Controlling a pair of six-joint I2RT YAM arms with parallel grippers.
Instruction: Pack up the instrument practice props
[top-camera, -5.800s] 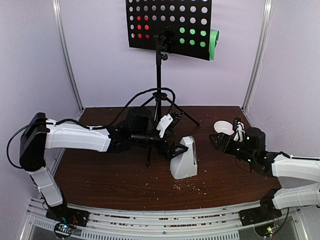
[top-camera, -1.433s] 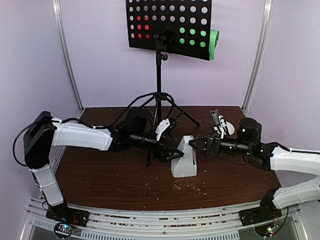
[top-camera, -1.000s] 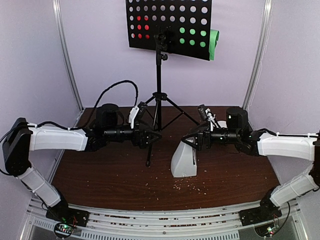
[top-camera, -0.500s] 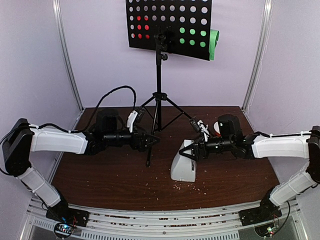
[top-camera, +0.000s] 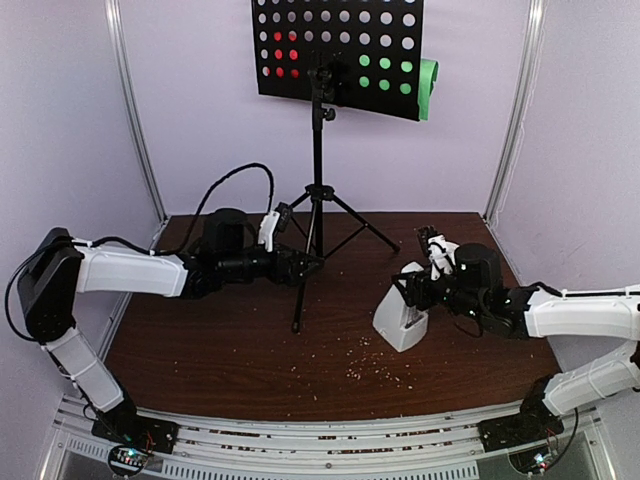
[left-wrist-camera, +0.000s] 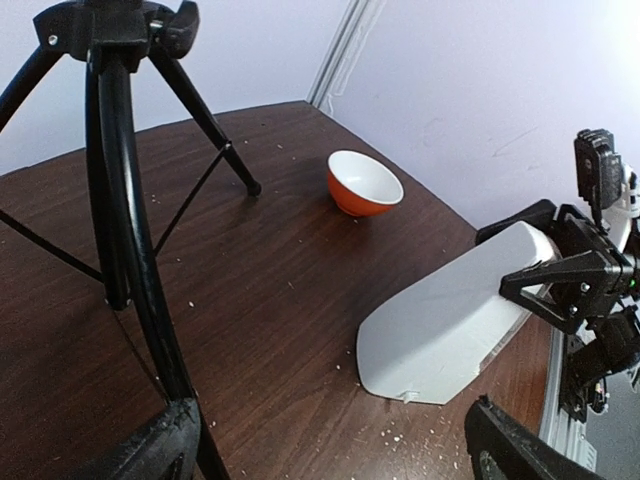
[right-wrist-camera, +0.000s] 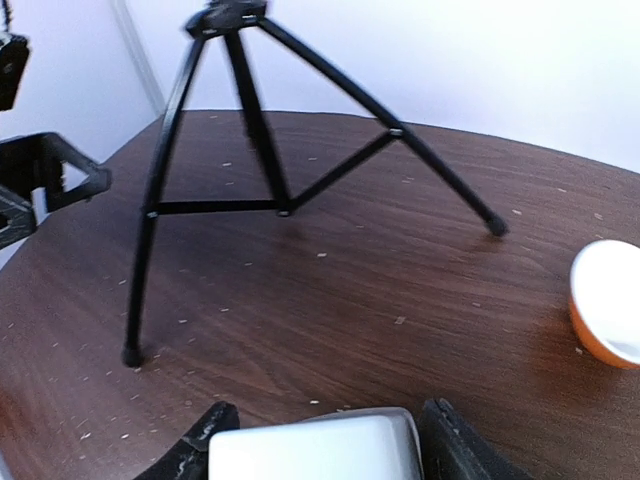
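**Figure: Two arms at a music stand and a metronome**

The brown table (top-camera: 200, 350) fills the floor of a lilac-walled booth. At its back stands the black music stand (top-camera: 318, 150) on three spread legs. Behind its perforated desk sit a red sheet (top-camera: 285, 56), seen through the holes on the left, and a green sheet (top-camera: 428, 86), which juts past the right edge.

My left arm reaches in from the left, a black cable (top-camera: 235, 178) arching above it. My left gripper (left-wrist-camera: 330, 455) is spread wide and holds nothing. It hangs low by the stand's pole, and the near leg runs down just beside one finger (left-wrist-camera: 150, 450); whether they touch I cannot tell.

The white metronome (top-camera: 402, 318) is right of centre, well apart from the stand, with its body leaning. My right gripper (right-wrist-camera: 318, 432) pinches its narrow top, one finger on each side. Whether its base sits flat I cannot tell.

The stand's front and right legs lie between my two grippers. The orange-and-white bowl (left-wrist-camera: 364, 183) sits upright beyond the metronome, near the right leg's foot.

Pale crumbs (top-camera: 370, 372) are scattered over the near half of the table.
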